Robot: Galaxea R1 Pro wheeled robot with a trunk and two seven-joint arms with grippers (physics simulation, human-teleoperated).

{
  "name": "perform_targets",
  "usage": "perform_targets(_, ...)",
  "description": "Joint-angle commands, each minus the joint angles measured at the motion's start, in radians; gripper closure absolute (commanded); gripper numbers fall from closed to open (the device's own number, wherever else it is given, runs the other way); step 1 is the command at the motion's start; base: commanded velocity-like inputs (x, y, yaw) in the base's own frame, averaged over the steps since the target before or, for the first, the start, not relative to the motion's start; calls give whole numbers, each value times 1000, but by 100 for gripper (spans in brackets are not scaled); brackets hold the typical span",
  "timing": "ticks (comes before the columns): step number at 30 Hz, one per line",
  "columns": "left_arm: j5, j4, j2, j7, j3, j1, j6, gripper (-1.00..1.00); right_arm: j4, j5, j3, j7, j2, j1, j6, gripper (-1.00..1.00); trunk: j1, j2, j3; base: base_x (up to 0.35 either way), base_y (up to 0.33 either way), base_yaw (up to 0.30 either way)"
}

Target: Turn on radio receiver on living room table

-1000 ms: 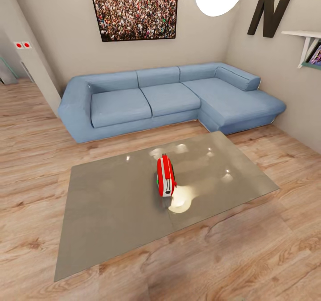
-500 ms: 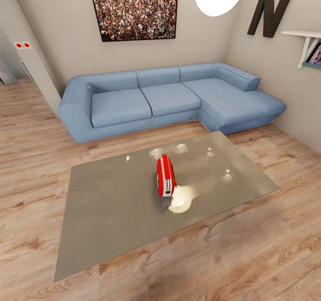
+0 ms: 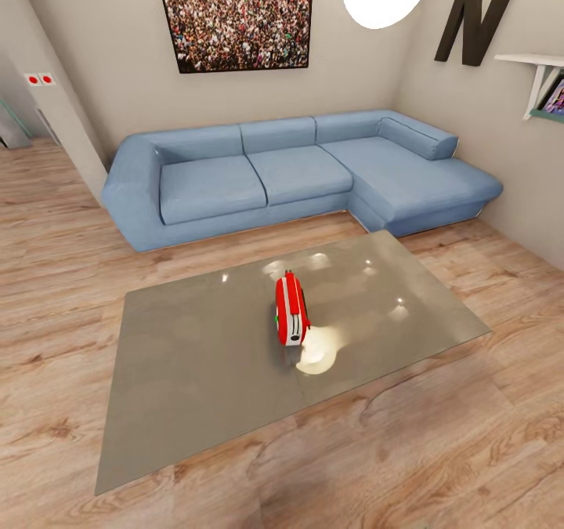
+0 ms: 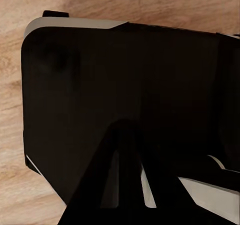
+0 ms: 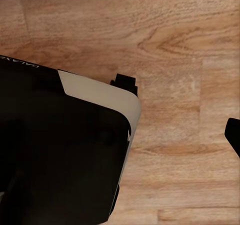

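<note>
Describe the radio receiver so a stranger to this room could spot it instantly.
Start at the blue L-shaped sofa under the crowd picture. In front of it lies a low table with a glossy grey top. Near its middle stands the radio receiver, a slim bright red box with white stripes, the sole object on that table.

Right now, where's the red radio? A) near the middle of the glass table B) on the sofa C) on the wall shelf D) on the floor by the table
A: the radio receiver stands on the table, near the top's middle, in front of the blue sofa.
</note>
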Motion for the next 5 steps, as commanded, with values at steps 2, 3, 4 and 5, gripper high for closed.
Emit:
perform_targets(2, 0, 0, 1, 0, 0, 0, 0, 100, 0, 0, 0, 0, 0, 0, 0, -100, 0, 0, 0, 0, 0, 0)
perform_targets(3, 0, 0, 1, 0, 0, 0, 0, 100, 0, 0, 0, 0, 0, 0, 0, -100, 0, 0, 0, 0, 0, 0)
perform_targets(4, 0, 0, 0, 0, 0, 0, 0, 100, 0, 0, 0, 0, 0, 0, 0, -100, 0, 0, 0, 0, 0, 0)
perform_targets(5, 0, 0, 0, 0, 0, 0, 0, 100, 0, 0, 0, 0, 0, 0, 0, -100, 0, 0, 0, 0, 0, 0)
